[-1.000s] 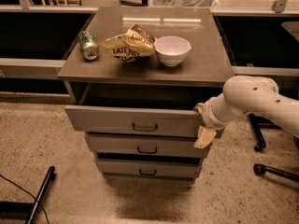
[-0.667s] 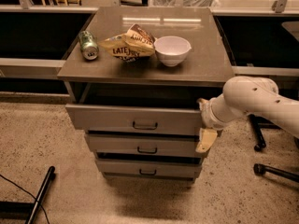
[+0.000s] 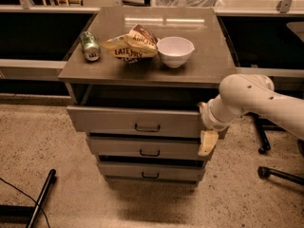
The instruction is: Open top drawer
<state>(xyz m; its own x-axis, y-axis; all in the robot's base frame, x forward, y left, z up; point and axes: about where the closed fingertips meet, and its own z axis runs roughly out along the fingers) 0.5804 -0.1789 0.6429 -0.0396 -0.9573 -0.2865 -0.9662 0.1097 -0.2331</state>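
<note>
top drawer (image 3: 118,120) sits partway out under the worktop (image 3: 209,61), my pincer (image 3: 208,142) hangs at its right front corner, off the handle (image 3: 147,127), likely pulling by the edge; it's wide open, not clamped on anything.

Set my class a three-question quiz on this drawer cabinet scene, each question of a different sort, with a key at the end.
1. True or false: the top drawer stands further out than the middle drawer.
2. What lies between the can and the bowl on the cabinet top? A. a chip bag; B. a mug; C. a spoon.
3. Fill the gap: the gripper is at the picture's ___ end of the top drawer's front.

Key: 1 true; 2 A; 3 right.
</note>
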